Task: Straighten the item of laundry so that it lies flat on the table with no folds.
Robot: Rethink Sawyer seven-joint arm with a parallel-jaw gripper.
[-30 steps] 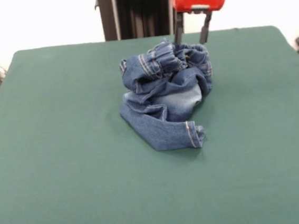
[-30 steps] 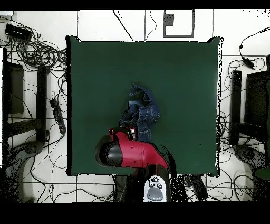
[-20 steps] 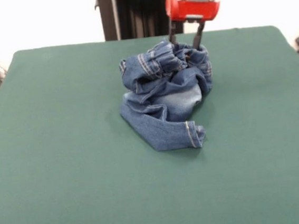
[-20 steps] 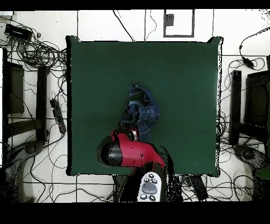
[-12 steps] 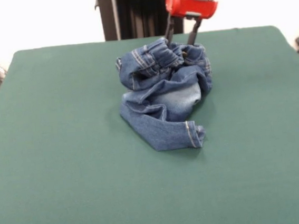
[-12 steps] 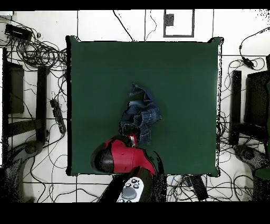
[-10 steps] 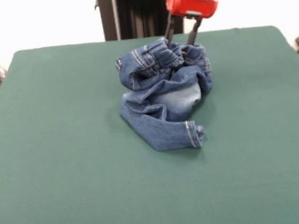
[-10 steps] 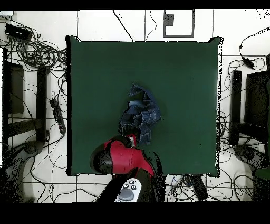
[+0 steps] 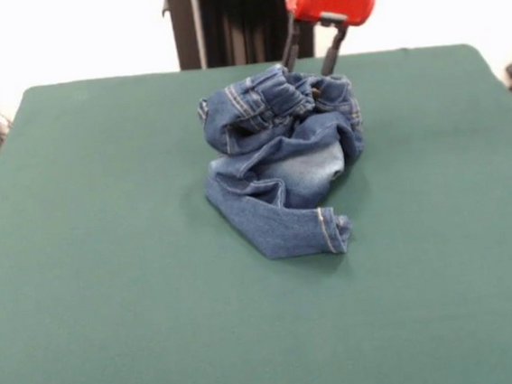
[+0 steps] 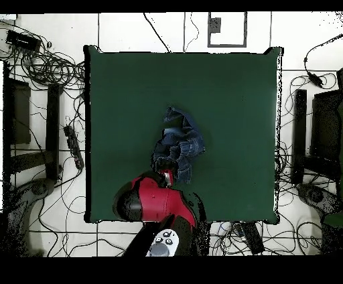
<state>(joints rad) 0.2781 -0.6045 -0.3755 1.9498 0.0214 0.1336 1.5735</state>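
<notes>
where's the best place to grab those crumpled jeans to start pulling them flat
Probably the gathered waistband at the far top of the jeans, taken from above. It is the highest, thickest ridge of the pile, and the tool already stands there, its fingers in the folds. The hemmed leg cuff lying flat on the table offers less to pinch.

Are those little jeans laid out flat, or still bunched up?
Still bunched up. The small dark blue denim jeans sit in a crumpled heap on the dark green table, with one hemmed leg sticking out.
</notes>
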